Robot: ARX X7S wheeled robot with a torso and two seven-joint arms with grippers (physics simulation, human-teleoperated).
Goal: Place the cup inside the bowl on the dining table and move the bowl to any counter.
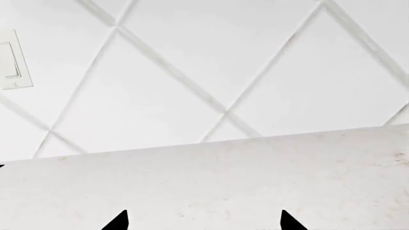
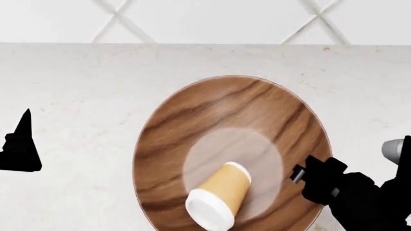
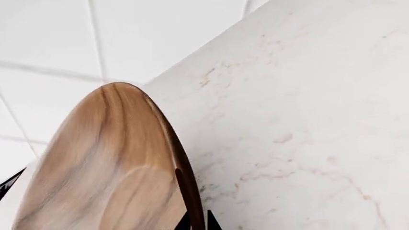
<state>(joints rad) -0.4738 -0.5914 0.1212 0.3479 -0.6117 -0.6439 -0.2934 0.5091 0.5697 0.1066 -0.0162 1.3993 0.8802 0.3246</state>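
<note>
The brown wooden bowl (image 2: 212, 110) is held tilted over the speckled stone counter (image 2: 77, 96). The tan cup (image 2: 222, 192) with its white lid lies on its side in the bowl's pale centre. My right gripper (image 2: 301, 175) is shut on the bowl's right rim. In the right wrist view its tips (image 3: 197, 225) stand on either side of the dark rim of the bowl (image 3: 108, 163). My left gripper (image 2: 22, 147) is open and empty over the counter, left of the bowl; in its wrist view (image 1: 203, 225) the tips are wide apart over the counter (image 1: 223, 182). The dining table is out of view.
A white wall of diagonal tiles (image 2: 205, 19) rises right behind the counter's back edge. A light switch (image 1: 9, 62) is on that wall. The right wrist view shows counter top (image 3: 307, 120) to the right of the bowl.
</note>
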